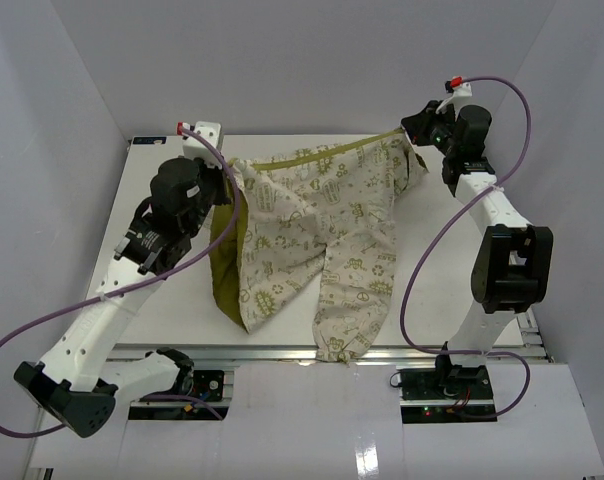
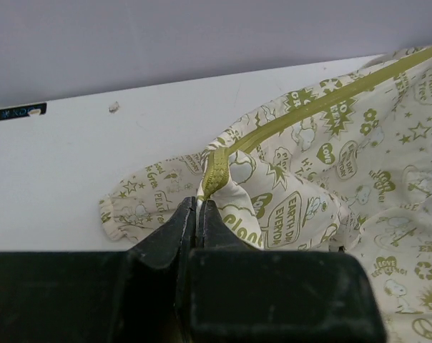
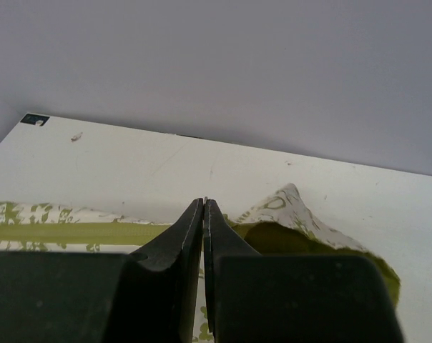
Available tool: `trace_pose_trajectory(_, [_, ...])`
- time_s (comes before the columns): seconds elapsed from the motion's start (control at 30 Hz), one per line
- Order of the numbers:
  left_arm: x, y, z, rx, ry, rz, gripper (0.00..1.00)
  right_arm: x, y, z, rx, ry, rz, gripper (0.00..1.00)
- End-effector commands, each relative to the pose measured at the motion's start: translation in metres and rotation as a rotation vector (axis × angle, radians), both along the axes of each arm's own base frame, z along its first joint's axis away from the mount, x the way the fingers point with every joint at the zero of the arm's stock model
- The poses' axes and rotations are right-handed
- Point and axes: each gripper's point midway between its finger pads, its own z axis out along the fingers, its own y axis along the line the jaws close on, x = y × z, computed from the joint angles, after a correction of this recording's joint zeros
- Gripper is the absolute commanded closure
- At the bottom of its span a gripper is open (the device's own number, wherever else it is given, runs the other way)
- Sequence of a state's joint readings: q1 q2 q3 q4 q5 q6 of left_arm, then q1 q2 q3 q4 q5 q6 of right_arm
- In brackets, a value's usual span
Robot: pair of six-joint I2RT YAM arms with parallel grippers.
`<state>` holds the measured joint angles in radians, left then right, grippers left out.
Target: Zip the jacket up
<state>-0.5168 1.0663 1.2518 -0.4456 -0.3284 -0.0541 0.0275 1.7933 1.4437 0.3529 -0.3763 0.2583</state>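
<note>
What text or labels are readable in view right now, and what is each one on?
"EARTH DAY" over "EVERYDAY", line ends lost in a fold: bubble on the jacket.
Other jacket print: too small or creased to read.
Black label on the table corner: too small to read.

Bright, even light; soft shadows; sharp.
</note>
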Motion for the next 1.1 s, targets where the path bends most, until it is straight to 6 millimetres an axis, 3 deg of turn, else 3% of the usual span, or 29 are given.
trace_pose_trajectory(0.0, [0.004,-0.002,0.051,-0.017,-0.115,-0.018,1.0,-0.008,0.001,0.052,0.007,-0.149,0.016,0.92])
trace_pose_trajectory(0.13, [-0.006,-0.001,0.019,-0.067,-0.057,-0.014,1.0,-0.015,0.004,0.041,0.033,-0.13,0.033,0.92])
trace_pose_trajectory(0.23, [-0.018,-0.009,-0.007,-0.144,-0.027,-0.056,0.64,-0.027,0.007,0.026,0.056,-0.097,0.048,0.92])
trace_pose_trajectory(0.27, [-0.023,-0.013,-0.028,-0.155,-0.002,-0.081,0.48,-0.033,0.007,0.021,0.063,-0.087,0.049,0.92])
trace_pose_trajectory(0.33, [-0.031,-0.015,-0.035,-0.189,-0.011,-0.107,0.29,-0.045,0.007,0.021,0.067,-0.081,0.043,0.78])
trace_pose_trajectory(0.43, [-0.033,-0.021,-0.043,-0.224,0.009,-0.129,0.04,-0.057,0.008,0.007,0.052,-0.027,0.034,0.29])
trace_pose_trajectory(0.5, [-0.034,-0.031,-0.045,-0.25,0.016,-0.169,0.02,-0.064,0.009,0.0,0.03,0.002,0.018,0.12])
trace_pose_trajectory(0.6, [-0.035,-0.047,-0.045,-0.285,0.026,-0.246,0.02,-0.072,0.009,0.006,0.005,0.026,-0.047,0.03])
trace_pose_trajectory(0.7, [-0.036,-0.067,-0.051,-0.332,0.039,-0.334,0.02,-0.087,0.031,0.008,-0.088,0.042,-0.095,0.1])
trace_pose_trajectory(0.83, [-0.048,-0.102,-0.065,-0.382,0.055,-0.524,0.02,-0.125,0.077,0.008,-0.208,0.119,-0.136,0.1])
trace_pose_trajectory(0.9, [-0.054,-0.115,-0.076,-0.371,0.082,-0.564,0.02,-0.148,0.081,0.001,-0.201,0.196,-0.158,0.1])
trace_pose_trajectory(0.93, [-0.057,-0.116,-0.079,-0.367,0.082,-0.573,0.02,-0.156,0.082,0.007,-0.173,0.198,-0.154,0.1])
trace_pose_trajectory(1.03, [-0.079,-0.13,-0.072,-0.381,0.022,-0.678,0.02,-0.204,0.092,-0.027,-0.207,0.286,-0.06,0.1])
trace_pose_trajectory(1.07, [-0.089,-0.13,-0.057,-0.398,-0.037,-0.711,0.02,-0.221,0.098,-0.027,-0.19,0.276,-0.036,0.1])
